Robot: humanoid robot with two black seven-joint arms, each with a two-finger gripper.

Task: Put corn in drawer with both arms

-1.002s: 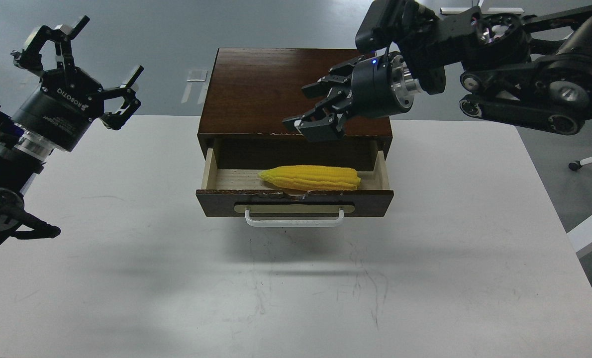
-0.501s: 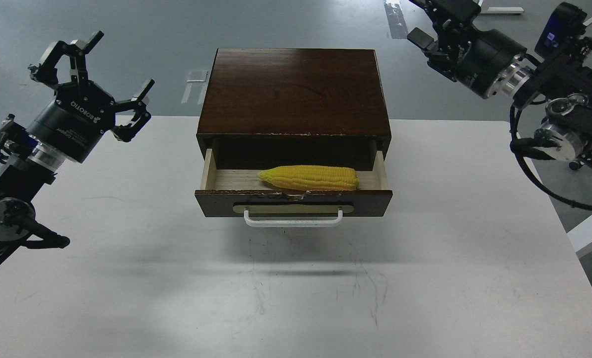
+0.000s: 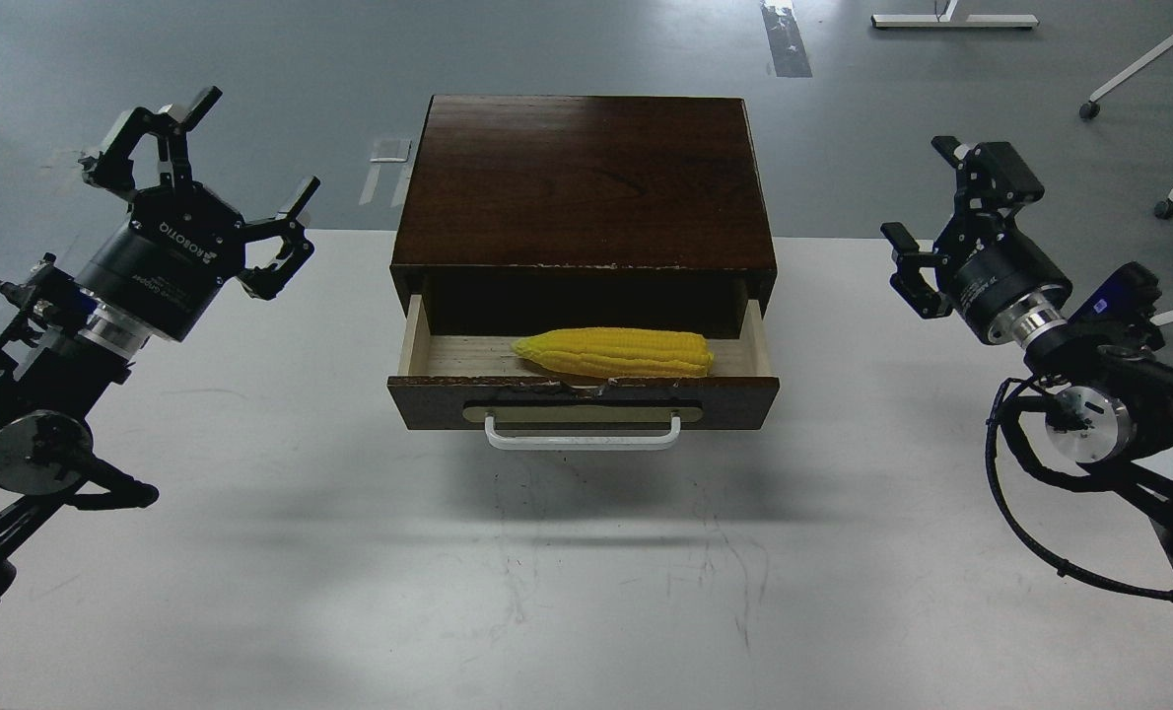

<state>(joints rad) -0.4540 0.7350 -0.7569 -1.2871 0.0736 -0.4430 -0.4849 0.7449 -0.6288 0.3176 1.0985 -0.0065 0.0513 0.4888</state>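
The yellow corn (image 3: 614, 353) lies on its side inside the open drawer (image 3: 583, 398), tip pointing left, resting against the drawer's front wall. The drawer is pulled out of the dark wood box (image 3: 583, 182) and has a white bar handle (image 3: 583, 437). My left gripper (image 3: 200, 168) is open and empty, raised above the table's left side, well left of the box. My right gripper (image 3: 936, 217) is open and empty, raised above the table's right side, well right of the drawer.
The white table (image 3: 586, 592) carries the box at its far middle. Grey floor lies beyond, with chair legs and wheels (image 3: 1138, 89) at the top right. The right arm's black cable (image 3: 1030, 532) loops over the table's right edge.
My right gripper has pulled back from above the drawer, up and then down to the table's right side. My left gripper has drifted slightly right. The corn and drawer have not moved.
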